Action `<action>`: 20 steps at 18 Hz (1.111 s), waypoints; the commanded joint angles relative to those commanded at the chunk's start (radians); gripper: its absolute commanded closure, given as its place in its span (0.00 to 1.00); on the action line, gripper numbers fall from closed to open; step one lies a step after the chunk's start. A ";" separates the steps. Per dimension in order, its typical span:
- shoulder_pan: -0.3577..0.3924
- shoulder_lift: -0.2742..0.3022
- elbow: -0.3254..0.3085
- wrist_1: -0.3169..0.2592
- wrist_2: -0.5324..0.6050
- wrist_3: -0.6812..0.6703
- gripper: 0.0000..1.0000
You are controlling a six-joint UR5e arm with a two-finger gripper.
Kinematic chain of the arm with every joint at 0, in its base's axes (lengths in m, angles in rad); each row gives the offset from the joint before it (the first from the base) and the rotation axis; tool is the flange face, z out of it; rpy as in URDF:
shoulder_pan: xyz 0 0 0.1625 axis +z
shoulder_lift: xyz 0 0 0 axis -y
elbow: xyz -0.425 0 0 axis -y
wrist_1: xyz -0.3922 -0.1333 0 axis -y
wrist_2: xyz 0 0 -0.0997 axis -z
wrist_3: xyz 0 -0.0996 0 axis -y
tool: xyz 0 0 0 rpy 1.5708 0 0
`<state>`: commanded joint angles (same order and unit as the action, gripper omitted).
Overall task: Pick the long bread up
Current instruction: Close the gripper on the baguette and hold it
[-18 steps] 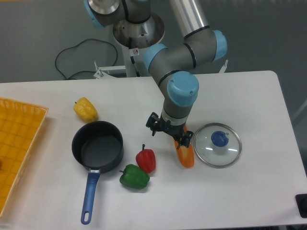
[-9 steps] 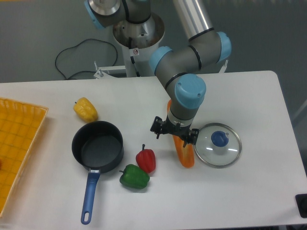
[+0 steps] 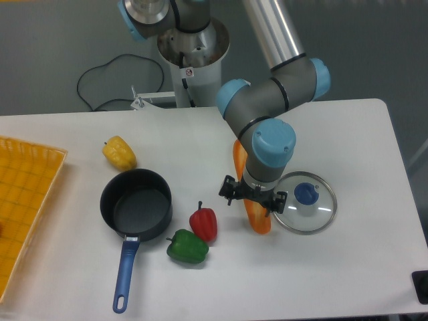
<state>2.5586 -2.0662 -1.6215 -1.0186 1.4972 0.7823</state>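
Since a second ago our gripper (image 3: 253, 198) has shifted right and toward the near edge, now sitting over the middle of the long bread (image 3: 257, 216). Bread lies on the white table (image 3: 348, 267), just left of the glass lid (image 3: 304, 202), its near end touching the lid's rim, far end poking out behind our wrist. The fingers are spread. Red pepper (image 3: 204, 223) and green pepper (image 3: 187, 247) left of the lid; black saucepan (image 3: 136, 204) and yellow pepper (image 3: 119, 152) farther left.
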 joint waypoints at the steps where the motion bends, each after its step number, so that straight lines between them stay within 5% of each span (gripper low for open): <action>1: 0.005 -0.003 0.006 0.000 0.000 0.000 0.00; 20: 0.012 -0.055 0.022 0.000 0.028 0.008 0.00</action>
<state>2.5710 -2.1215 -1.5999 -1.0186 1.5248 0.7900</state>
